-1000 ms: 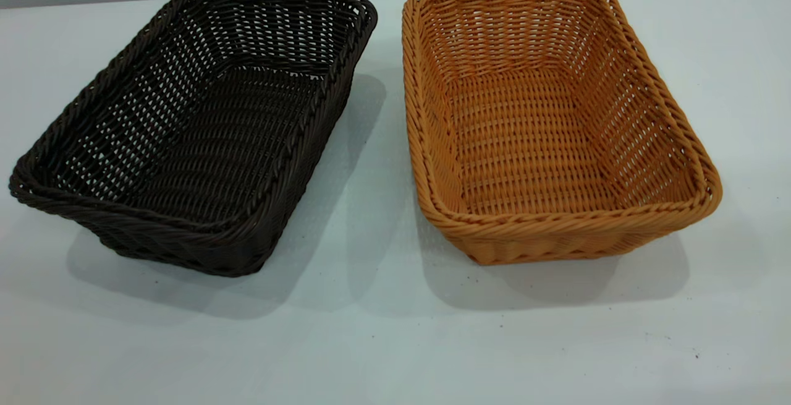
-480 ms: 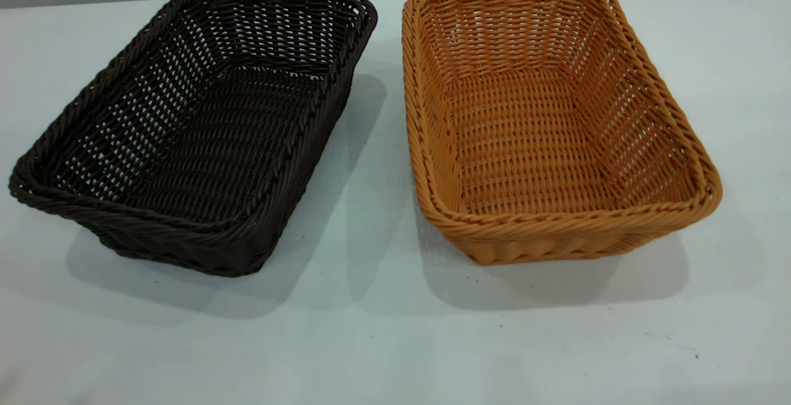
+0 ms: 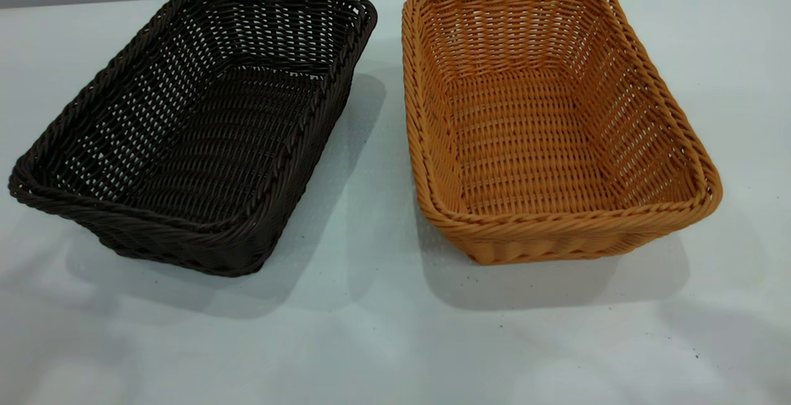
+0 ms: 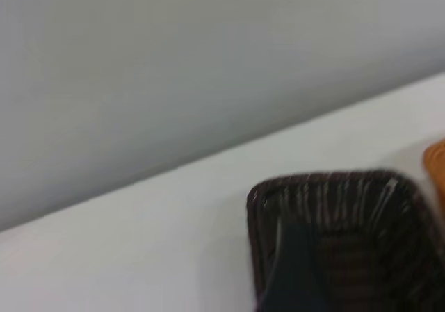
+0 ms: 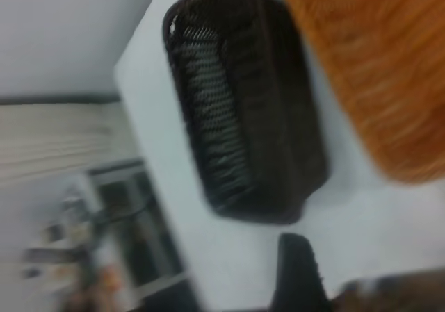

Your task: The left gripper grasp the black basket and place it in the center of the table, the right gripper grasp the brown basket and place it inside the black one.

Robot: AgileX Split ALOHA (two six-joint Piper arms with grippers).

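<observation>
Two baskets sit side by side on the white bench (image 3: 383,355), close but apart, with a strip of bare surface between them, and neither has been lifted. Farthest left in the outside view is the black basket (image 3: 191,127), upright and turned at a slant, its far short end angled toward its neighbour. The left hand (image 4: 295,274) shows only in its own wrist camera, as a dark blurred shape over one end of that basket; whether it is spread or clenched I cannot tell, and it does not look to be holding anything. To the right stands the brown basket (image 3: 544,127), upright and squarer to the camera, with a small loop on its far short end. The right hand (image 5: 299,274) likewise shows only in its wrist camera, one dark finger above bare bench near the black basket, well short of the brown one; its state I cannot tell either. Both baskets look light and fairly stiff, open-weave with sloping walls, so they should lift easily but could tip if held off-centre. The braided rim is probably the best hold, one finger inside and one outside, near the middle of a side; the weave itself should give good grip.
</observation>
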